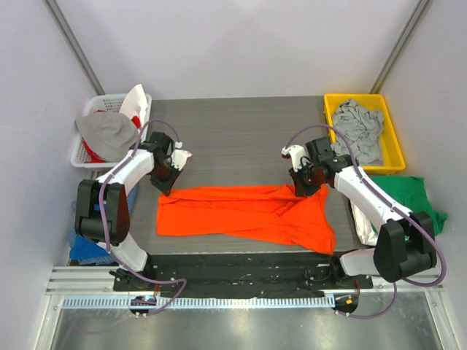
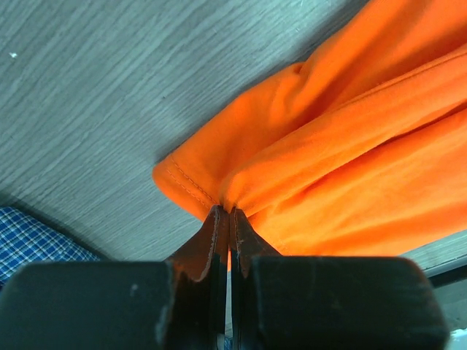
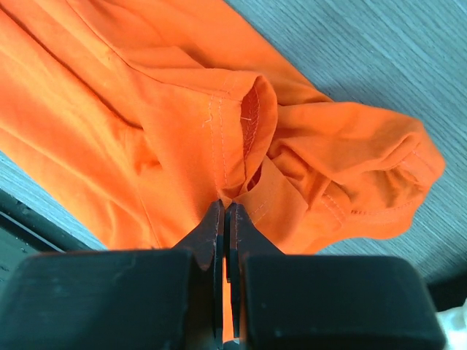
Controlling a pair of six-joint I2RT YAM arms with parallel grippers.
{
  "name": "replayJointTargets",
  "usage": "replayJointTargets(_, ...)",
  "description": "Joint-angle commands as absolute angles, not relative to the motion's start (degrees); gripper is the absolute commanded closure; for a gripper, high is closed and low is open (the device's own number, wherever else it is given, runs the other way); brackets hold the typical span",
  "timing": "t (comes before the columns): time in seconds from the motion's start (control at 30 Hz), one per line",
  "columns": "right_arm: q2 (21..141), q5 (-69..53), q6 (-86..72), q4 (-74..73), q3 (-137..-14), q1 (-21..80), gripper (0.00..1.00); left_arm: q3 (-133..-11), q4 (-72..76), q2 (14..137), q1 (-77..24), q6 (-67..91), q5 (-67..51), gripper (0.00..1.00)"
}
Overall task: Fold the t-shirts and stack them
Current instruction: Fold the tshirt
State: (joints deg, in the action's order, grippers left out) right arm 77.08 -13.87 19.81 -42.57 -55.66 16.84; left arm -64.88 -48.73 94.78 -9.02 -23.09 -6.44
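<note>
Right now you are working the orange shirt (image 1: 248, 215), and the pose suggests the flattening step that comes before any fold. The shirt is lying across the near half of the table (image 1: 241, 131), running as a long band from the table's left side to its right. Its right part is sagging toward the table's near edge.

Your left gripper (image 2: 225, 211) is pinching a stitched corner at the shirt's far left end. The fingers are pressed nearly together, with orange cloth caught between them. Your right gripper (image 3: 225, 204) is doing the same at the far right end, fingers tight on a fold of cloth just beside a sleeve opening.

The cloth is looking soft and thin. It is bunching into long ridges at the left pinch and is doubling over itself around the sleeve on the right, so it is not lying flat yet.

In my judgement, the next move is calling for both arms to lift together and draw apart until the ridges pull out. After that you would be laying the cloth down toward the middle of the table. Uneven pulling could be dragging the loose right part off the table's near edge.

Other shirts are waiting: a grey shirt (image 1: 357, 127) in the yellow bin (image 1: 354, 96) at the table's far right corner, and a green shirt (image 1: 419, 193) just off the table's right edge.
</note>
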Motion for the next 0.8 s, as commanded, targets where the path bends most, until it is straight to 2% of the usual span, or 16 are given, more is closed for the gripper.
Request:
replayJointTargets(0.0, 74.3, -13.9, 20.7, -43.8, -55.4, 17.1, 0.99, -64.3, -49.6, 91.7, -9.1, -24.3, -5.7, 0.96)
replayJointTargets(0.1, 73.8, -14.0, 20.7, -43.9, -54.8, 17.1, 0.99, -64.1, -49.6, 91.8, -9.2, -24.3, -5.6, 0.95)
replayJointTargets(0.2, 74.0, -14.4, 20.7, -43.9, -54.0, 17.1, 0.99, -64.3, -50.3, 92.7, -9.2, -24.3, -6.0, 0.91)
replayJointTargets(0.77, 72.5, -14.1, 20.7, -45.3, -53.3, 17.2, 0.99, -64.3, -53.7, 93.3, -9.5, -26.1, -4.6, 0.90)
